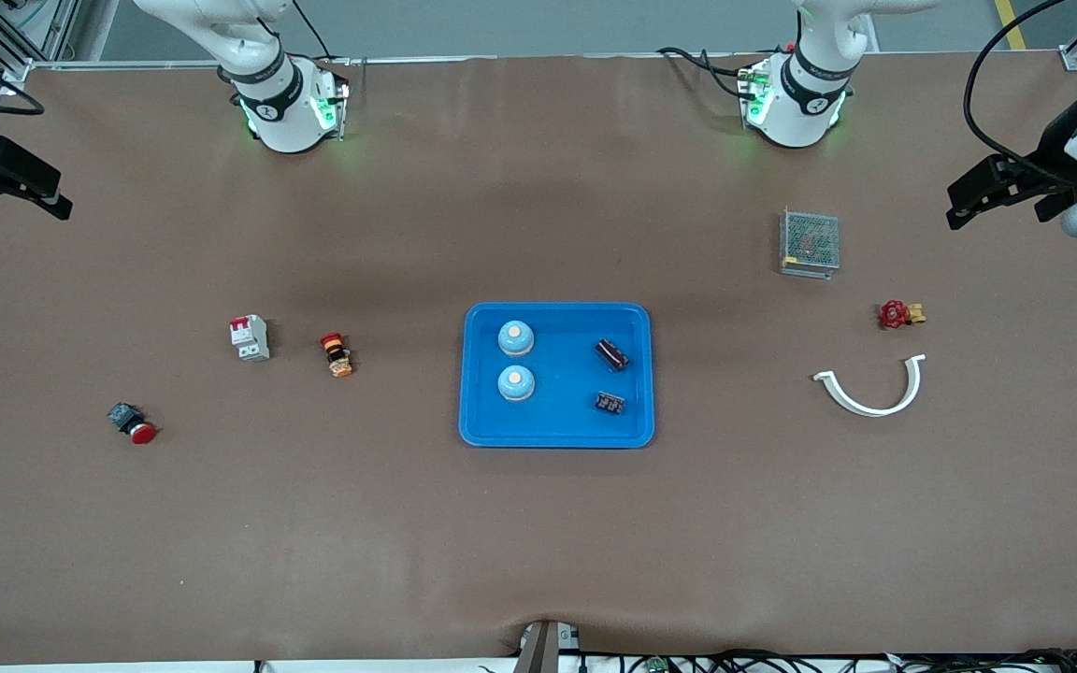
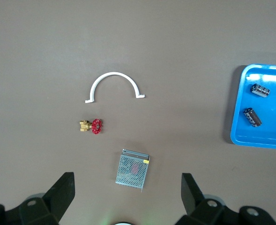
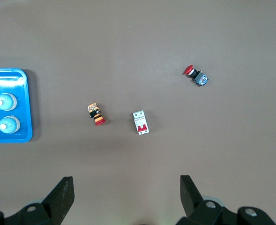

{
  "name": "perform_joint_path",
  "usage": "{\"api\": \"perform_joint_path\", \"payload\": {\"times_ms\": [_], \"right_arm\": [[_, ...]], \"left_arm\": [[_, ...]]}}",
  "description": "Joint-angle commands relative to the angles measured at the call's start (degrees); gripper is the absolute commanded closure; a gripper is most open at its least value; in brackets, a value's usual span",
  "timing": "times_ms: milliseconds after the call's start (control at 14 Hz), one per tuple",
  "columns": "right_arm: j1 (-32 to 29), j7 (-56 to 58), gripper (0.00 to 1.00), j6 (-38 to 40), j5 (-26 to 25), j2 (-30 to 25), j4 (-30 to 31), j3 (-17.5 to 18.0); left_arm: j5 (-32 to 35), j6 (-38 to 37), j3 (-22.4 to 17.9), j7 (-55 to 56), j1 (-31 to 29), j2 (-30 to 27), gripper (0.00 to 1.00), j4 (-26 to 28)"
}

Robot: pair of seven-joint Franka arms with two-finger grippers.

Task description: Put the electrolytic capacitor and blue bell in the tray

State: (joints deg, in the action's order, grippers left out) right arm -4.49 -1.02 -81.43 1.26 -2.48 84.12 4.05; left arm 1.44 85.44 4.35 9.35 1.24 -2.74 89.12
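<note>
Two blue bells (image 1: 516, 337) (image 1: 516, 382) and two dark capacitors (image 1: 611, 353) (image 1: 610, 403) sit inside the blue tray (image 1: 482, 430), which lies in the middle of the brown desk (image 1: 538, 542). The bells stand along the tray's side toward the right arm's end, one nearer the front edge than the other; the capacitors lie along the side toward the left arm's end, apart from each other.

The left gripper (image 2: 126, 190) hangs high over the left arm's end of the desk, fingers spread wide, holding nothing. Below it are a metal mesh box (image 1: 810, 243), a small red-handled valve (image 1: 899, 315) and a white curved plastic piece (image 1: 871, 387), well apart from the tray.

The right gripper (image 3: 124, 190) hovers over the right arm's end, also spread and empty. On that end lie a white breaker with red switches (image 1: 250, 337), an orange and black button piece (image 1: 337, 355) just beside it, and a red-capped push button (image 1: 133, 423) nearer the front edge and closer to the end of the desk.
</note>
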Motion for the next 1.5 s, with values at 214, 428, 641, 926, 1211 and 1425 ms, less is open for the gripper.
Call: {"api": "perform_joint_path", "payload": {"times_ms": [214, 428, 641, 926, 1211, 1425], "right_arm": [[0.4, -1.8, 0.00, -4.7, 0.8, -1.3, 1.9, 0.0], [0.5, -1.9, 0.00, -6.6, 0.8, -0.2, 1.2, -0.1], [0.6, -1.9, 0.00, -6.6, 0.7, 0.5, 0.6, -0.1], [0.5, -1.9, 0.00, -7.0, 0.7, 1.2, 0.6, -0.1], [0.5, -2.1, 0.00, -7.5, 0.8, 1.4, 0.6, -0.1], [0.5, -2.1, 0.00, -7.8, 0.8, 1.6, 0.6, -0.1]], "left_arm": [[-1.2, 0.1, -0.3, -0.1, -0.1, 0.0, 0.00, -0.7], [-1.2, 0.0, -0.3, 0.2, -0.1, 0.0, 0.00, -0.7], [-1.2, 0.0, -0.3, 0.6, 0.0, 0.1, 0.00, -0.8], [-1.2, 0.0, -0.3, 0.5, -0.2, 0.1, 0.00, -0.9], [-1.1, 0.0, -0.4, -0.3, -0.4, 0.1, 0.00, -1.7], [-1.1, -0.1, -0.4, 0.1, -0.3, 0.1, 0.00, -1.7]]}}
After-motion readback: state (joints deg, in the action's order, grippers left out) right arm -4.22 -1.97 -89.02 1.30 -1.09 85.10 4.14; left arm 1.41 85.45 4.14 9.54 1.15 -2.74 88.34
